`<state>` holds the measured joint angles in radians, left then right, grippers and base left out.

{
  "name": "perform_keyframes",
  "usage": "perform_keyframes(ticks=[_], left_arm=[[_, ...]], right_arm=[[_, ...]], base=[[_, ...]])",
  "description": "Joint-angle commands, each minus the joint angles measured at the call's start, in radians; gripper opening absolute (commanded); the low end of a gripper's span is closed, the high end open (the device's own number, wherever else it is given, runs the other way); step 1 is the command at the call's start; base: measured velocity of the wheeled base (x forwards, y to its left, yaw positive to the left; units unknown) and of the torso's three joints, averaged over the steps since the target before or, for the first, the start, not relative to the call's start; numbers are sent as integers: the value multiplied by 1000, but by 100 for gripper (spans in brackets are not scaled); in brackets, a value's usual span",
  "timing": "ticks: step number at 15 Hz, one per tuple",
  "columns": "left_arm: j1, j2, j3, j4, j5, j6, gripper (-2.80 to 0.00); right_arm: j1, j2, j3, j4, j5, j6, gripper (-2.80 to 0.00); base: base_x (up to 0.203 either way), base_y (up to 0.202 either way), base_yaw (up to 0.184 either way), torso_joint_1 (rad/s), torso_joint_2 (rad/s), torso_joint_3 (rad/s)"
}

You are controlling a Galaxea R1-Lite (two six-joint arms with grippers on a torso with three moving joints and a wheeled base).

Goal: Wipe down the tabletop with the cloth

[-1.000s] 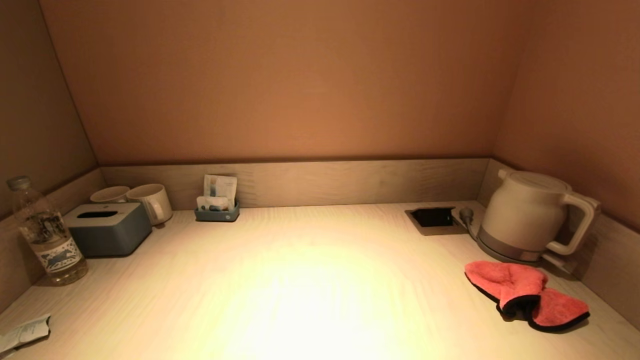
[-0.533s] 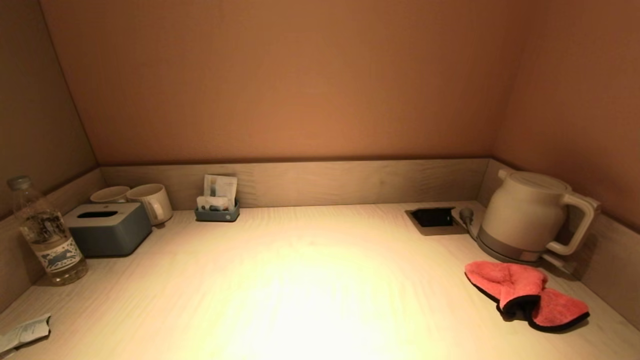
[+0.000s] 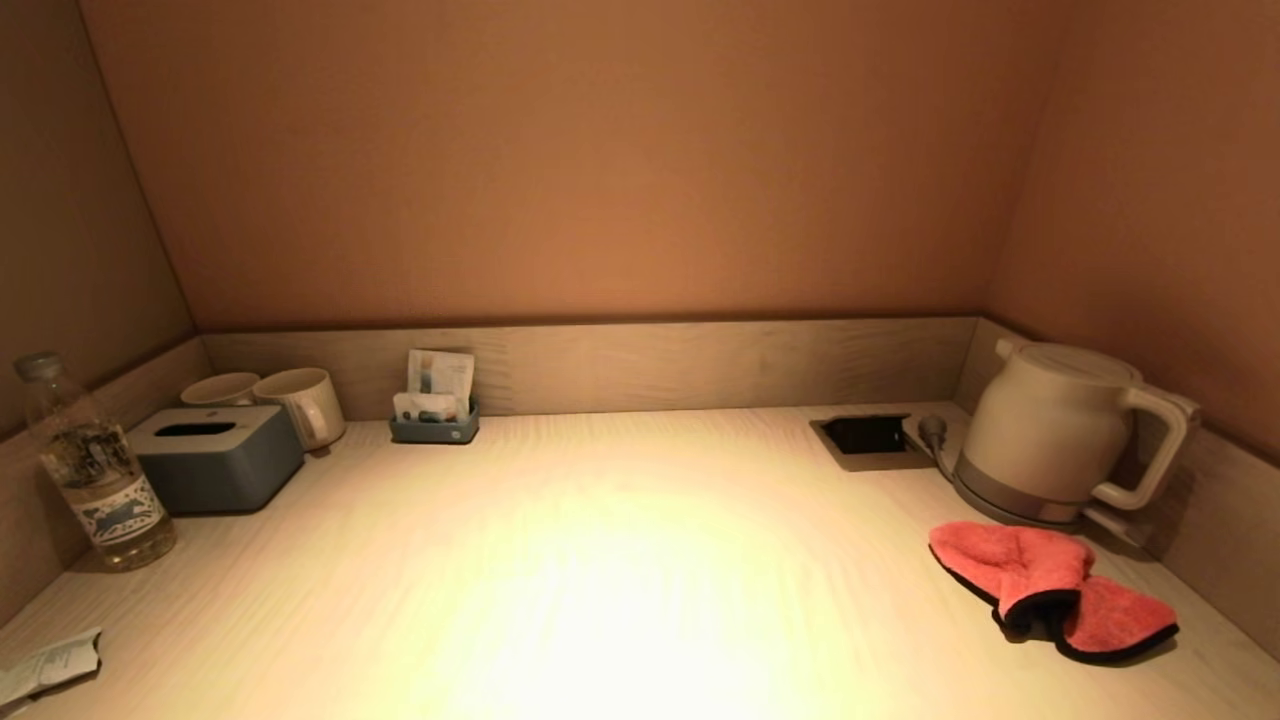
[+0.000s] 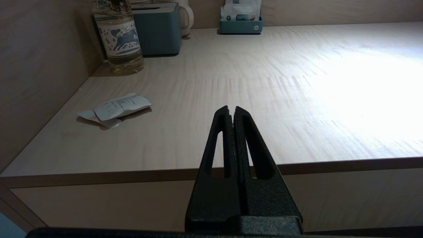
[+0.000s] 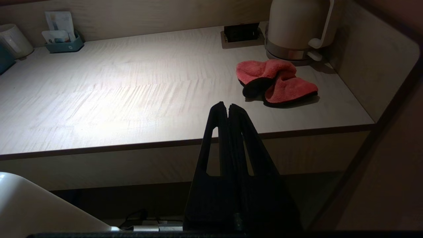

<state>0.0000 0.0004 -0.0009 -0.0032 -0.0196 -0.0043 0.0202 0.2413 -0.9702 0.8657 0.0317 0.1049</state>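
The crumpled pink, black-edged cloth (image 3: 1052, 588) is being left lying at the head view's lower right on the pale wooden tabletop (image 3: 620, 560), while the left gripper (image 4: 231, 111) and right gripper (image 5: 224, 107) are being kept clenched, empty, before its front edge.

White kettle (image 3: 1060, 435) on its base beside a recessed socket (image 3: 868, 436); two mugs (image 3: 300, 402), grey tissue box (image 3: 215, 458), water bottle (image 3: 92, 465), sachet holder (image 3: 434, 412); crumpled paper (image 4: 114, 107) lies nearest the pincer.
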Motion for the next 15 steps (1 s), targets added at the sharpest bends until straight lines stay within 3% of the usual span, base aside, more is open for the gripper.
perform_keyframes(ticks=[1,7,11,15], left_arm=[[-1,1,1,-1,0,0,-280],[0,1,-1,-1,0,0,-280],[-1,0,-1,0,0,0,-280],[-1,1,-1,-1,0,0,-280]], right_arm=[[-5,0,4,5,2,-1,-280],[-29,-96,157,-57,9,-33,-280],[-27,-236,368,-342,-35,-141,-280],[-27,-240,513,-540,-81,-152,-280]], base=[[0,0,0,0,0,0],[0,0,0,0,0,0],[0,0,0,0,0,0],[0,0,0,0,0,0]])
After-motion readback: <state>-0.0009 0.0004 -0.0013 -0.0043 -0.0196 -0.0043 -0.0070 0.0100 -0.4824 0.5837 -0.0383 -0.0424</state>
